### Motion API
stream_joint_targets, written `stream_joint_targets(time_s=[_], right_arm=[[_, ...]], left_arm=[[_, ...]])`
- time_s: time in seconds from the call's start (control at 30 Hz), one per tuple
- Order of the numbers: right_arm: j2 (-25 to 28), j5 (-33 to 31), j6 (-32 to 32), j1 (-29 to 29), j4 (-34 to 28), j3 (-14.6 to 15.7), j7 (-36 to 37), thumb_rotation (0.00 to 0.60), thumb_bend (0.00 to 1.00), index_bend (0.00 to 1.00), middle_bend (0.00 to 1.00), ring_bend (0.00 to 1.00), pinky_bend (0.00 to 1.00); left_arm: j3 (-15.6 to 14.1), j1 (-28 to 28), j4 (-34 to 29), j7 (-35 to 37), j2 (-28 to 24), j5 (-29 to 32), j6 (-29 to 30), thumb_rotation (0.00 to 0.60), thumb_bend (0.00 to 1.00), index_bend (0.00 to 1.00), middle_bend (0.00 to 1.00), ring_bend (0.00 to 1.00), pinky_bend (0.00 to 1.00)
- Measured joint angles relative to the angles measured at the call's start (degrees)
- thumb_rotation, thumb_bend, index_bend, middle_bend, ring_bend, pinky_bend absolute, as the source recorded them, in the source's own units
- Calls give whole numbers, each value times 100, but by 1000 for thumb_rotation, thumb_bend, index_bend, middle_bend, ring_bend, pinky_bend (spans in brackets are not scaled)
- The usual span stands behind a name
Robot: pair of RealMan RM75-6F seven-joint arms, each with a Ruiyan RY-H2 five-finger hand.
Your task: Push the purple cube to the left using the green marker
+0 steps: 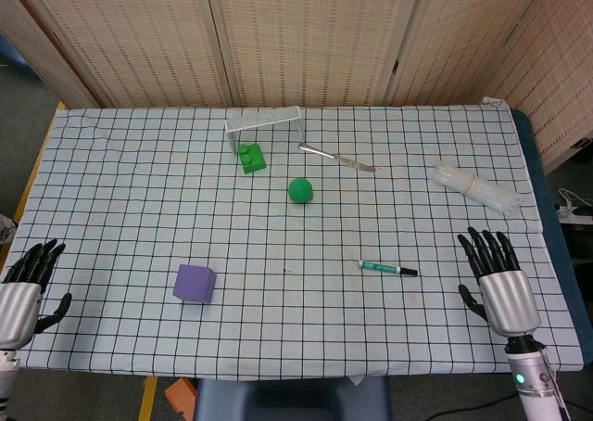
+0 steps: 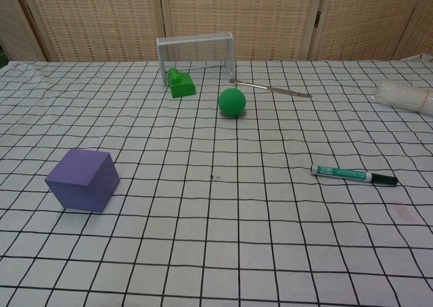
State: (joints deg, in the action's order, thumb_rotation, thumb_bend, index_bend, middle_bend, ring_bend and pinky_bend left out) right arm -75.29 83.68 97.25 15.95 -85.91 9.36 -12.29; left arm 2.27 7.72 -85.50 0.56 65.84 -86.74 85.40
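On the checked tablecloth (image 1: 130,189), the green ball (image 1: 299,190) near the middle serves as the landmark. The green marker (image 1: 387,269) lies flat, nearer the robot than the ball and off to the ball's right, its dark cap end pointing right; nothing touches it. The purple cube (image 1: 195,283) sits nearer the robot than the ball and off to its left, well apart from the marker, resting flat on the cloth.

The right hand (image 1: 498,277) is far to the right of the ball, beyond the marker and near the cloth's right edge. Its fingers are spread and extended, palm down, and it holds nothing; it is clear of the marker. The left hand (image 1: 26,284) is far to the left of the ball, past the cube at the cloth's left edge, fingers likewise apart and empty. Neither hand appears in the chest view.

Behind the ball and slightly to its left lies a green toy block (image 1: 251,157), just in front of a small white goal frame (image 1: 265,122). Behind the ball to its right lies a metal utensil (image 1: 337,158), set at a slant. Further right of the ball, near the cloth's far right side, is a clear plastic bundle (image 1: 475,187).
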Motion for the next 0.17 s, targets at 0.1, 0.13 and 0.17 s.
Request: stream_joint_targets(time_s=[0.1, 0.13, 0.17], right_arm=[[184, 167, -73, -98, -140, -71, 62, 600, 195, 0, 0, 0, 0], [220, 215, -100, -140, -182, -107, 30, 600, 194, 0, 0, 0, 0], [240, 235, -124, -168, -205, -136, 9, 600, 194, 0, 0, 0, 0]], left_arm=[[23, -5, -17, -70, 42, 6, 24, 600, 405, 0, 0, 0, 155], [29, -13, -24, -66, 39, 6, 40, 600, 404, 0, 0, 0, 154], [29, -18, -28, -57, 35, 4, 44, 600, 404, 0, 0, 0, 154]])
